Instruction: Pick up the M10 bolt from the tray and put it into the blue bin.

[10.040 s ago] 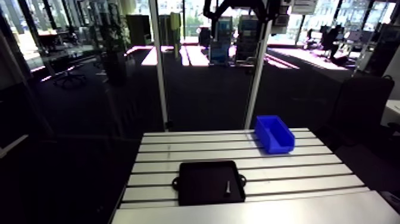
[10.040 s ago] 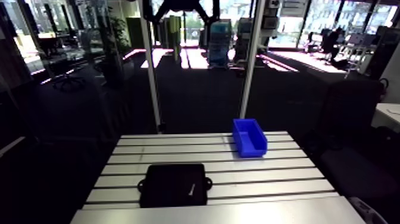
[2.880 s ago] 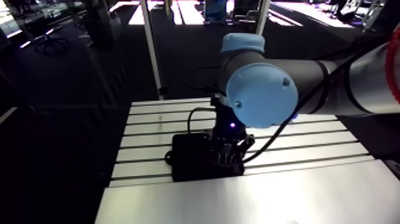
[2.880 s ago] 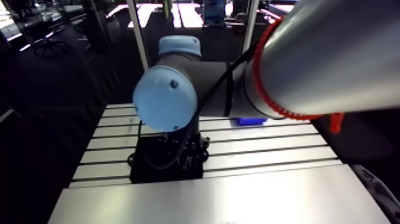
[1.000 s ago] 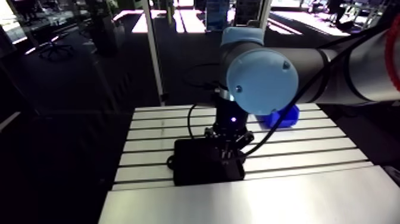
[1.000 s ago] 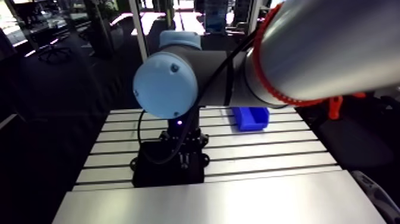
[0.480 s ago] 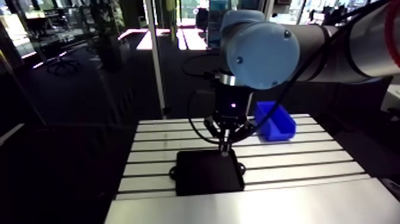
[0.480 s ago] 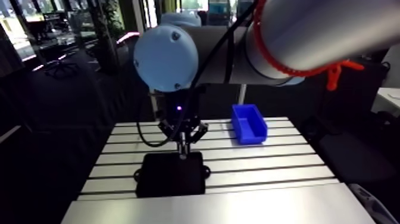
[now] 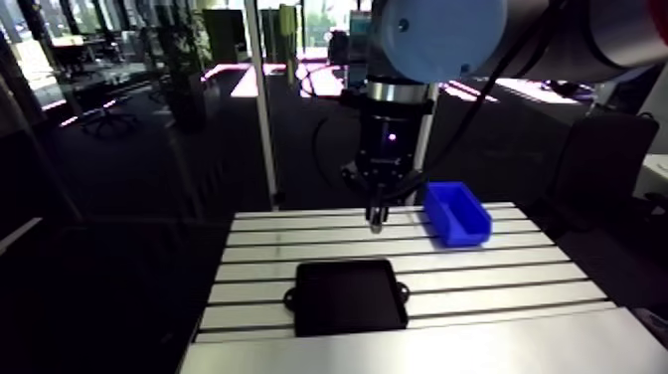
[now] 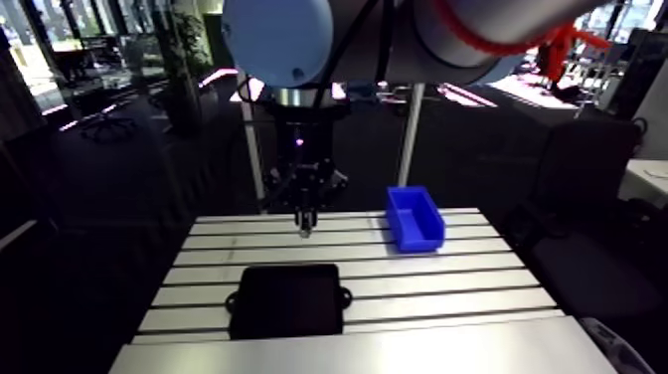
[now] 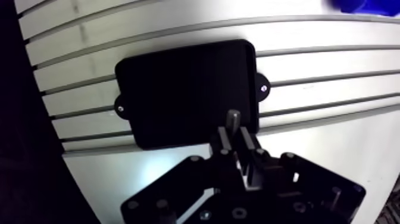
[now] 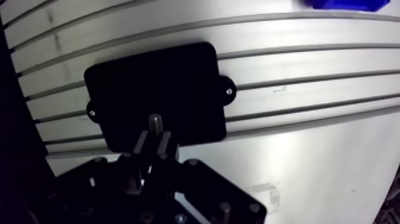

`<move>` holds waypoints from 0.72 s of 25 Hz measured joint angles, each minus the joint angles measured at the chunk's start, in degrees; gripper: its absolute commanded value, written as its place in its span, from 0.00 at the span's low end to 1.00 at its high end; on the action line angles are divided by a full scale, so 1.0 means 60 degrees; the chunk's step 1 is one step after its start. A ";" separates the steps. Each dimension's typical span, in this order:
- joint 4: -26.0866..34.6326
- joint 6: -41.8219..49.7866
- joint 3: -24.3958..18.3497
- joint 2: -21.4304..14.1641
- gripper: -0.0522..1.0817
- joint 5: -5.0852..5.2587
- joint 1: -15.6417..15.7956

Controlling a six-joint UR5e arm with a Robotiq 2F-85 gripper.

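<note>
Hanging straight down above the tray (image 9: pixel 348 295) — jaws pinching the M10 bolt (image 11: pixel 233 120)

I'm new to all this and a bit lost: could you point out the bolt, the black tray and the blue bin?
bolt (image 11: pixel 233 118): wrist view, its end sticking out between the fingers (image 11: pixel 247 143).
black tray (image 9: pixel 350 296): arm view, its bare floor.
blue bin (image 10: pixel 417 241): arm view, its near end wall.

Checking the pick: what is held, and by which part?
The gripper holds the M10 bolt by one end; the other end sticks out past its fingers.
</note>
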 measured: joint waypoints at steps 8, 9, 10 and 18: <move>0.0503 -0.1220 -0.0799 -0.0247 0.99 -0.0130 -0.0314; 0.0529 -0.1379 -0.0862 -0.0252 0.99 -0.0156 -0.0348; 0.0552 -0.1569 -0.0921 -0.0255 0.99 -0.0186 -0.0403; 0.0542 -0.4093 -0.1381 -0.0100 0.99 -0.0271 -0.1469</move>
